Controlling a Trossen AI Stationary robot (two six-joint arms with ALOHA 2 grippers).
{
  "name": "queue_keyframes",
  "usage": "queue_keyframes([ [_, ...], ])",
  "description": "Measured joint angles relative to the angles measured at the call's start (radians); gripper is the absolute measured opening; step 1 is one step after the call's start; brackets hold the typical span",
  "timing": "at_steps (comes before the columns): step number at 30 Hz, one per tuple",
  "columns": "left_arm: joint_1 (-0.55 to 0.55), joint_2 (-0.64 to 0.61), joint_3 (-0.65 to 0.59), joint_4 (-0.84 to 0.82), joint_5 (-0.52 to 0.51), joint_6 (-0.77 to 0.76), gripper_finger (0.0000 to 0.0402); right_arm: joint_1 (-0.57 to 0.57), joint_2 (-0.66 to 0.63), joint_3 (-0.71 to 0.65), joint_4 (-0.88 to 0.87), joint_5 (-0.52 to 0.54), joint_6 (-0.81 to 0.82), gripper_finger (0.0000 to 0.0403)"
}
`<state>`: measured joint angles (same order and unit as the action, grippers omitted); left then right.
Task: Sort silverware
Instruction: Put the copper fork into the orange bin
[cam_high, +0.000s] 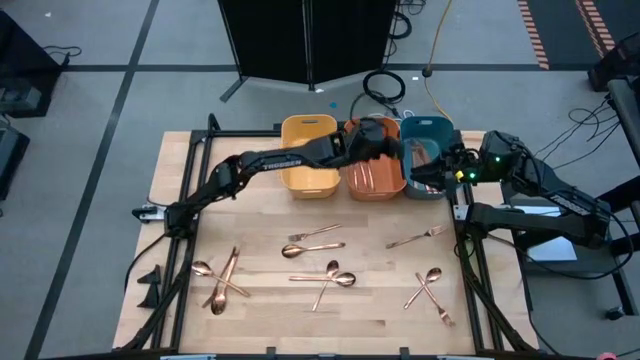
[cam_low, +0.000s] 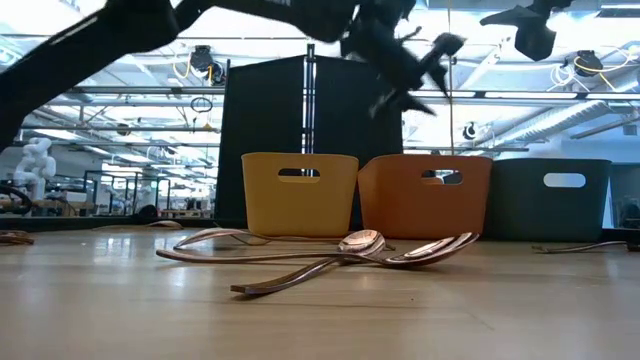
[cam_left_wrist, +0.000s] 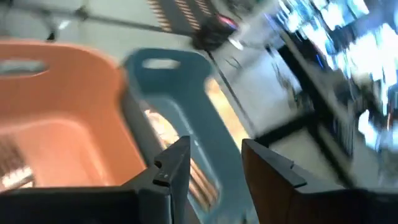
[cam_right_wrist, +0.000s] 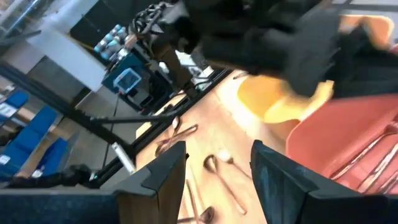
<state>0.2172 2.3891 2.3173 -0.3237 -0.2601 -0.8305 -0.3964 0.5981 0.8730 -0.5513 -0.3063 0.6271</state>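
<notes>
My left tool (cam_high: 385, 140) hangs over the orange bin (cam_high: 375, 183), near the wall it shares with the teal bin (cam_high: 425, 190). The left wrist view shows its two fingers (cam_left_wrist: 171, 165) parted with nothing between them: open, empty. The left arm reaches in a long diagonal from its base at the tabletop's left edge, elbow low, forearm passing over the yellow bin (cam_high: 309, 178). In the low view the tool sits well above the bin rims.

My right tool (cam_high: 437, 172) is just beside it, over the teal bin, arm coming in from the right edge. The right wrist view shows its fingers (cam_right_wrist: 163, 171) apart and empty too. The two tools are close; little room between them above the bins.

Three bins stand in a row at the far edge, walls touching: yellow, orange, teal. Silverware (cam_high: 372, 176) lies in the orange bin, some more in the teal bin (cam_left_wrist: 161, 127); count not readable.

Toward the near edge from my tools, the tabletop (cam_high: 260, 215) is open. Loose silverware there:
- crossed group far left (cam_high: 220, 282), three or four pieces
- pair at centre (cam_high: 313, 240)
- crossed pair with spoon (cam_high: 328, 278)
- single fork (cam_high: 415, 238)
- crossed pair at right (cam_high: 428, 290)
</notes>
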Motion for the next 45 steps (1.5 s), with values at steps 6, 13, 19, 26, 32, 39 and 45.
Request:
queue_keyframes([
  [6, -0.104, -0.003, 0.000, -0.065, 0.040, 0.363, 0.0139, 0.000, -0.017, 0.000, -0.015, -0.018, -0.022, 0.0169],
  [13, -0.181, -0.060, -0.002, -0.414, -0.058, 0.448, 0.0139, 0.000, -0.031, 0.000, -0.040, -0.018, -0.062, 0.0169],
  [19, -0.260, -0.189, 0.001, -0.823, -0.266, 0.474, 0.0139, 0.000, -0.026, 0.000, -0.095, -0.018, -0.110, 0.0169],
  [26, -0.366, -0.317, -0.023, -1.246, -0.386, 0.400, 0.0139, 0.000, -0.023, 0.000, -0.113, -0.014, -0.125, 0.0169],
  [32, -0.497, -0.600, -0.266, -1.242, -0.254, 0.183, 0.0139, 0.001, -0.012, 0.000, -0.142, -0.017, -0.147, 0.0169],
  [39, -0.617, -0.951, -0.705, -1.243, -0.280, -0.362, 0.0139, 0.011, 0.008, 0.000, -0.163, 0.011, -0.195, 0.0169],
  [45, -0.673, -1.101, -1.025, -1.098, -0.090, -0.472, 0.0139, 0.011, 0.061, 0.000, -0.135, 0.020, -0.188, 0.0169],
])
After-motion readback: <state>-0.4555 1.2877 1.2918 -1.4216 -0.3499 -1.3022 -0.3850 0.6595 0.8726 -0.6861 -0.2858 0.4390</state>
